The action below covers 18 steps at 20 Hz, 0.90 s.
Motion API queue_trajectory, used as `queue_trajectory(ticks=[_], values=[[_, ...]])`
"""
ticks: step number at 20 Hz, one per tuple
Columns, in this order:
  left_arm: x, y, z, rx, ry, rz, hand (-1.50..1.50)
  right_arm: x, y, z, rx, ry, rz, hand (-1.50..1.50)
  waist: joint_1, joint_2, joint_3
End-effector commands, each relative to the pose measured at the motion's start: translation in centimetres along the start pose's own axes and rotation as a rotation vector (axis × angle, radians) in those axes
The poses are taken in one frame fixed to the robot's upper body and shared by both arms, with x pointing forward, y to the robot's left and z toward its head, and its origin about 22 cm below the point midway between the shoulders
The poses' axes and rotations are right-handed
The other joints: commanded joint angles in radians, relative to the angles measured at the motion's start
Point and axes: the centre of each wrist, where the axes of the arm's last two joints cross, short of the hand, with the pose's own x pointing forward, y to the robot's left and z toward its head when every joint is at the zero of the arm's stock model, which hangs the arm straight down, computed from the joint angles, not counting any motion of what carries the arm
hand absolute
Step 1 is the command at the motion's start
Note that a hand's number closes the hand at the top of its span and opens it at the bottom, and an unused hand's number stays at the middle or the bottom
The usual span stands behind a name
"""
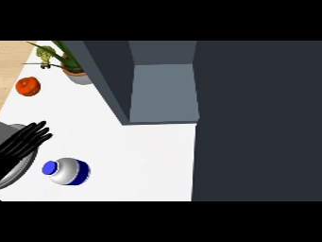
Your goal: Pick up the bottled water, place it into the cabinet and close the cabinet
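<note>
The left hand (20,142), fingers straight and holding nothing, hovers near the bottle (67,171) on the counter (142,156); a careless nudge could topple it.

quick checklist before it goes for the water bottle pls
1. Blue-capped silver water bottle standing on the white counter, nothing touching it: ok.
2. Left robot hand open, holding nothing: ok.
3. Right robot hand in view: not ok.
4. Grey cabinet open, inside visible: ok.
5. Orange fruit and potted plant away from the bottle: ok.
6. Cabinet depth enough for the bottle: cannot tell.
</note>
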Motion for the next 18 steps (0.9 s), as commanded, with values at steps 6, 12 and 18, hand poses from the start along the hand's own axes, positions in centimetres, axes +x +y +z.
queue_trajectory(ticks=[6,12,18], values=[[-7.0,-1.4,-1.4,0.007,-0.024,0.076,-1.50,3.4,0.5,1.0,0.009,-0.068,0.006,-1.50,-0.013,0.008,-0.010],[-9.6,-1.2,-2.2,0.027,-0.003,0.064,-1.50,2.6,0.2,1.5,0.017,-0.049,-0.008,-1.50,-0.016,0.009,-0.009],[-11.9,-2.5,-2.6,-0.080,0.057,0.169,-1.50,2.6,0.6,1.7,0.033,-0.043,-0.012,-1.50,-0.029,0.013,-0.011]])
